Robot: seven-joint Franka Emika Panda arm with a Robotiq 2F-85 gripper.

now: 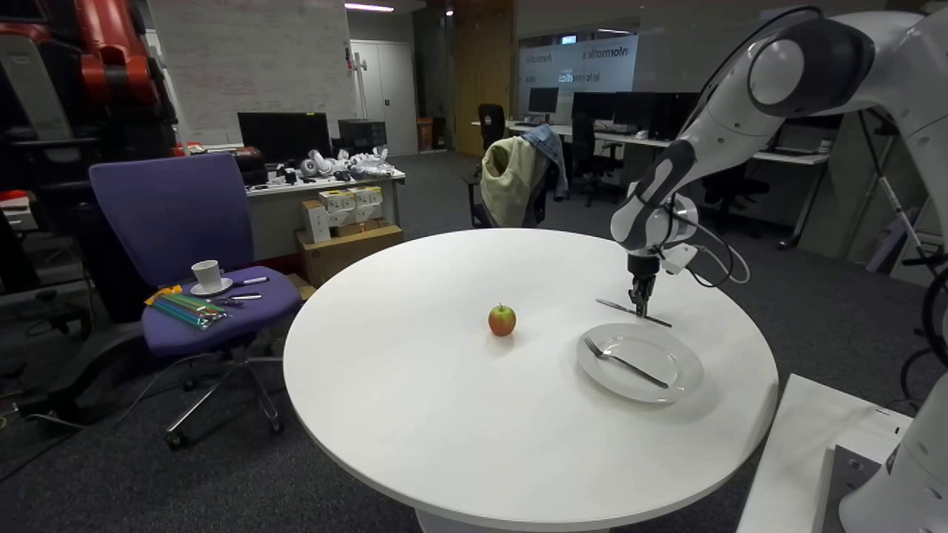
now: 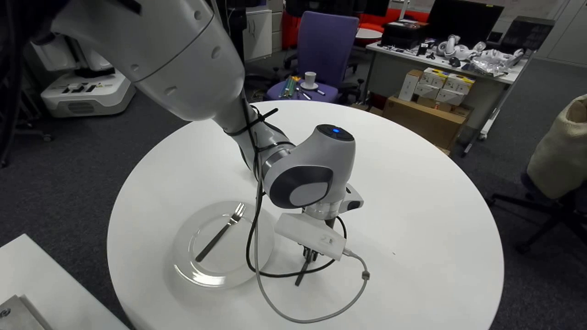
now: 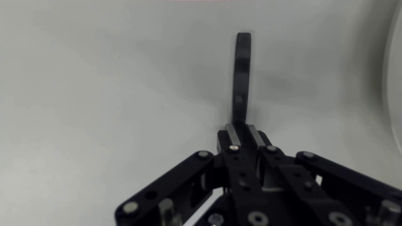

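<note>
Toward two o'clock on the round counter, as it looks in an exterior view, the robot's fingers are drawn close together with a knife clamped between them. By the wrist view, the knife's dark end sticks out toward twelve o'clock. I'd call the step in hand the grasp itself; whether the knife rests on the counter or hangs a touch above it, I can't quite make out from here. To my mind the next move calls for a snug squeeze and a straight, level raise, since the plate, with a fork on it, sits just beside at six o'clock. An apple is well apart at nine. The arm reaches in from the three o'clock side, slopes down toward eight, and bends so the fingers point straight down.
</note>
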